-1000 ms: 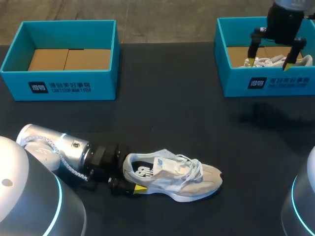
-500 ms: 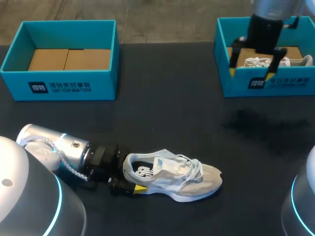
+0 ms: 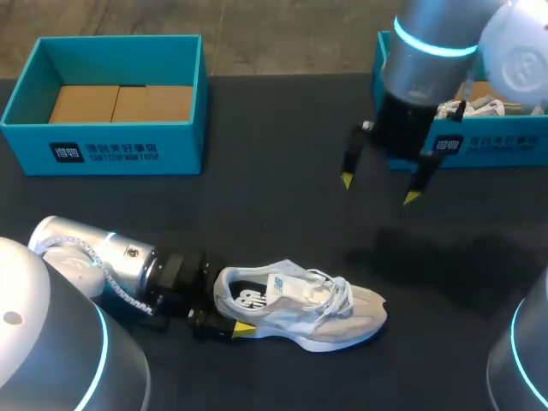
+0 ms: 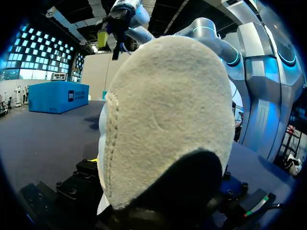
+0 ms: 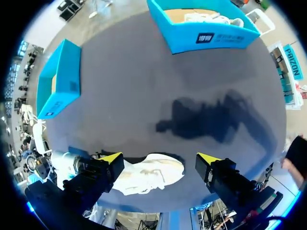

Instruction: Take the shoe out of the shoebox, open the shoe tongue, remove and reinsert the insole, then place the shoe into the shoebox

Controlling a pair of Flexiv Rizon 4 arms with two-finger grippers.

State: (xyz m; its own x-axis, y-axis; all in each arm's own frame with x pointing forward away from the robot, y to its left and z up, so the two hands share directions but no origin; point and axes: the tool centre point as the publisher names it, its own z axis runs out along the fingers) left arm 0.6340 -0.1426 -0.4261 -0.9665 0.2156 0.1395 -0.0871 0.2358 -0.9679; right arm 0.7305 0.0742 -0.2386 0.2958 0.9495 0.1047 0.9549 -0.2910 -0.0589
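The right fingers (image 3: 413,195) hang wide open and empty above the worktop (image 3: 257,223). The left fingers (image 3: 243,328) clamp the heel of the shoe (image 3: 300,308), which stands on its sole, well apart from the empty shoebox (image 3: 103,152). Removal appears complete; tongue, insole and return remain.

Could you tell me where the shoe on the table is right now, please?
In the head view the shoe lies on the near side of the table, about midway across, its heel at the left gripper and its toe pointing right.
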